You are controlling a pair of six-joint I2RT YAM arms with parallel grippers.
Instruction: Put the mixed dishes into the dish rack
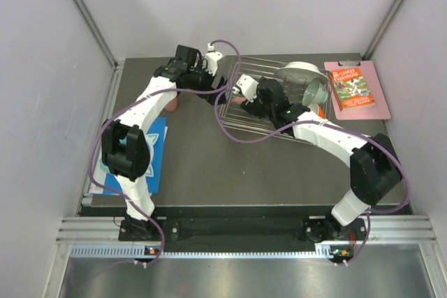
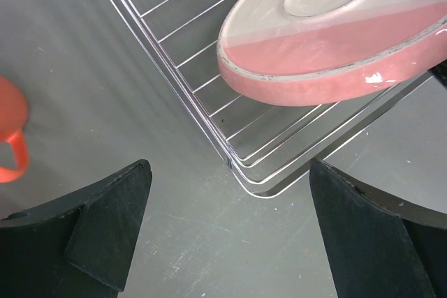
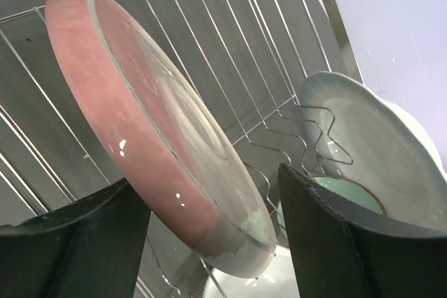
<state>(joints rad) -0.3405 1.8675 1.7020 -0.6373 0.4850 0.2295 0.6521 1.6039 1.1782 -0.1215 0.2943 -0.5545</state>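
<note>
Blue book (image 1: 158, 151) lies left, pink clipboard (image 1: 374, 113) (booklet (image 1: 355, 88) atop) right.

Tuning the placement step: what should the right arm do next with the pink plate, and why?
Probably ease the pink-and-cream plate down onto the dish rack bars: the right gripper seems to hold it tilted above the wires, not yet seated.

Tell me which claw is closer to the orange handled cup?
Left. The left claw hovers open near the orange handled cup, off the chrome wire rack's corner. The right claw is over the rack, gripping the pink-and-cream plate.
</note>
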